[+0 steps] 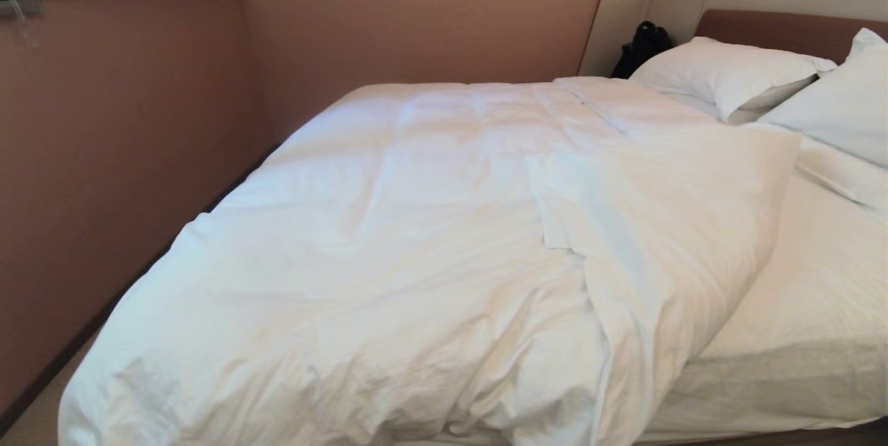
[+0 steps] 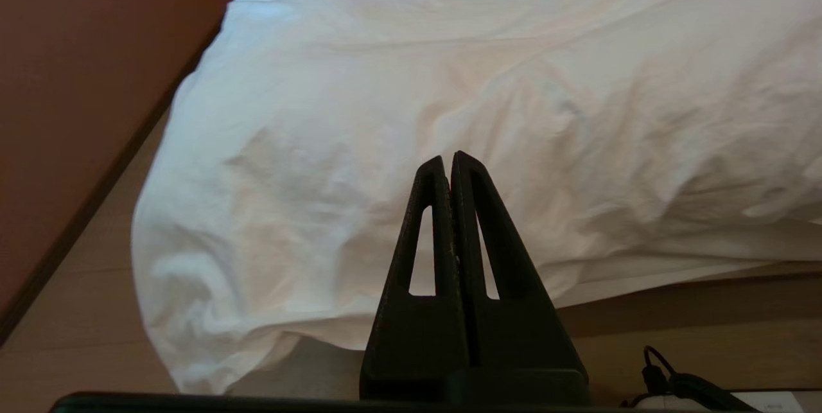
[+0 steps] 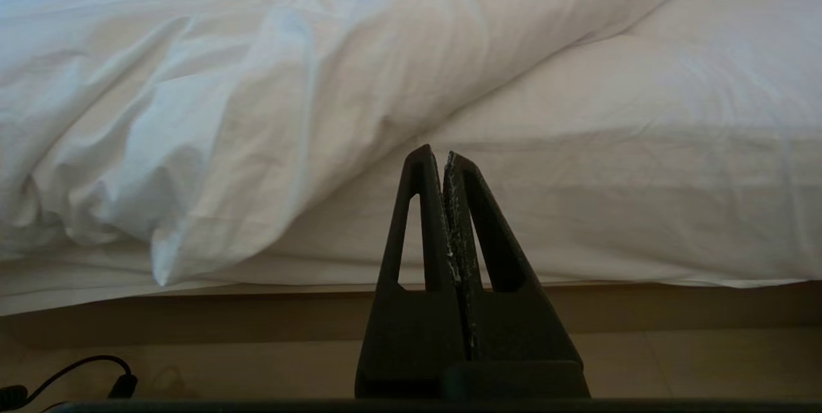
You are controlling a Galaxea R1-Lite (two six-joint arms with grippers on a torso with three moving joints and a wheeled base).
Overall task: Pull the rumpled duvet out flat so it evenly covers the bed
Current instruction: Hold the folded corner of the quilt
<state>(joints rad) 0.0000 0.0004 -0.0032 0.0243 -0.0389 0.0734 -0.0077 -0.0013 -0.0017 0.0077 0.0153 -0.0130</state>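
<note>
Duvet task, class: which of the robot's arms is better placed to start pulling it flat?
Right, probably. The right gripper faces the duvet edge folded back off the bare sheet. The left gripper faces a corner already covered.

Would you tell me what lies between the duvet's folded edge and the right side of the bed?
Bare fitted sheet and pillows lie between the duvet and that side, as the head view shows.

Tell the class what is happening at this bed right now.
Nothing is being handled yet. The duvet lies bunched toward the wall side of the bed, leaving the fitted sheet bare on the robot's right. The left gripper and right gripper are shut and moving, short of the bed's foot.
</note>
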